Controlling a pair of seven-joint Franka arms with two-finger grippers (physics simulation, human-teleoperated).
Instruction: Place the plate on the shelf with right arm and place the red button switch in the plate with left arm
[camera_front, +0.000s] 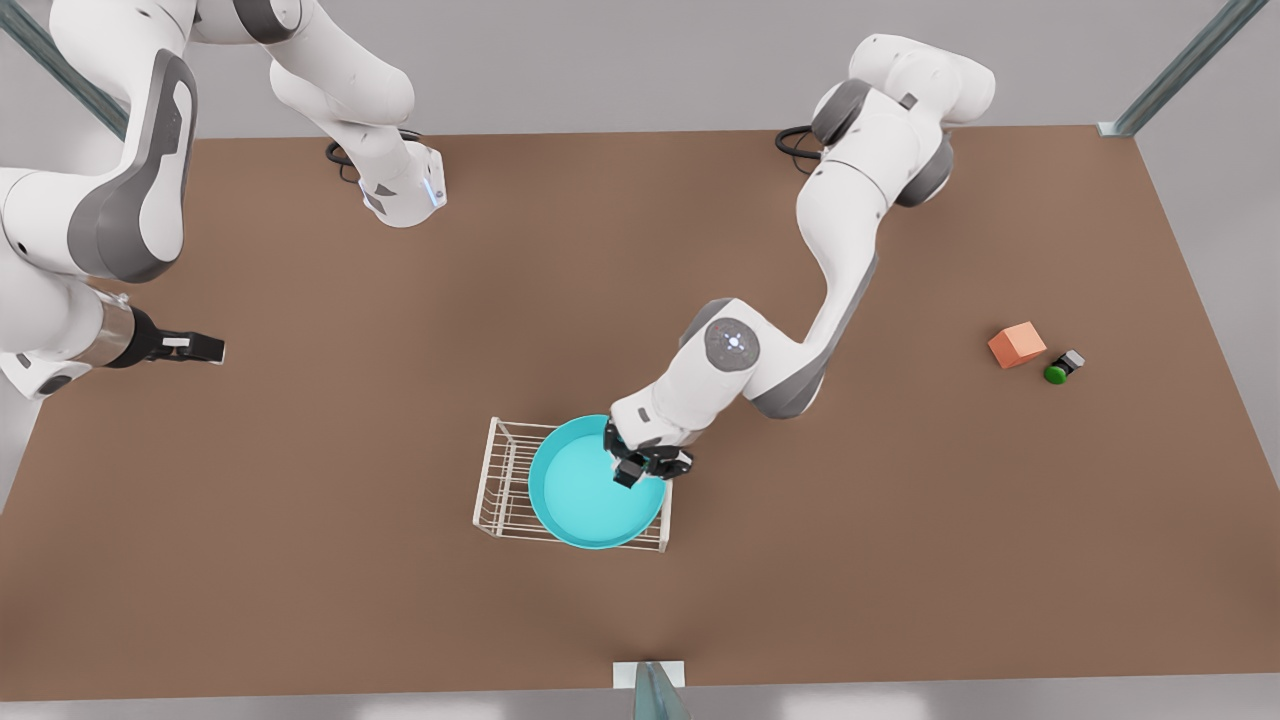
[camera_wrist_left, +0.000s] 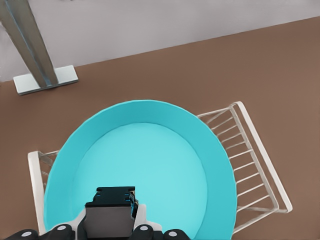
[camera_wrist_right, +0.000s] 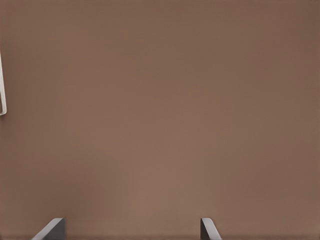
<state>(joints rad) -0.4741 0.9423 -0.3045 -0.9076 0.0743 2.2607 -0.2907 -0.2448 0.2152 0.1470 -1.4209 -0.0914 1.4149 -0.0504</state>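
The cyan plate (camera_front: 585, 495) (camera_wrist_left: 150, 165) rests on the white wire shelf (camera_front: 500, 480) (camera_wrist_left: 255, 165) near the table's front middle, covering most of it. My left gripper (camera_front: 632, 472) (camera_wrist_left: 114, 200) hovers just over the plate's inner side, on the front view's right part of the dish. It is shut on a small black-and-grey box, the red button switch (camera_wrist_left: 110, 217); its red cap is hidden. My right gripper (camera_front: 210, 348) (camera_wrist_right: 131, 229) waits open over bare table at the front view's far left, nothing between its fingers.
An orange cube (camera_front: 1017, 344) and a green-capped switch (camera_front: 1058, 371) lie side by side at the front view's far right. A metal post on a bracket (camera_front: 650, 680) (camera_wrist_left: 45, 80) stands at the table's front edge, just beyond the shelf.
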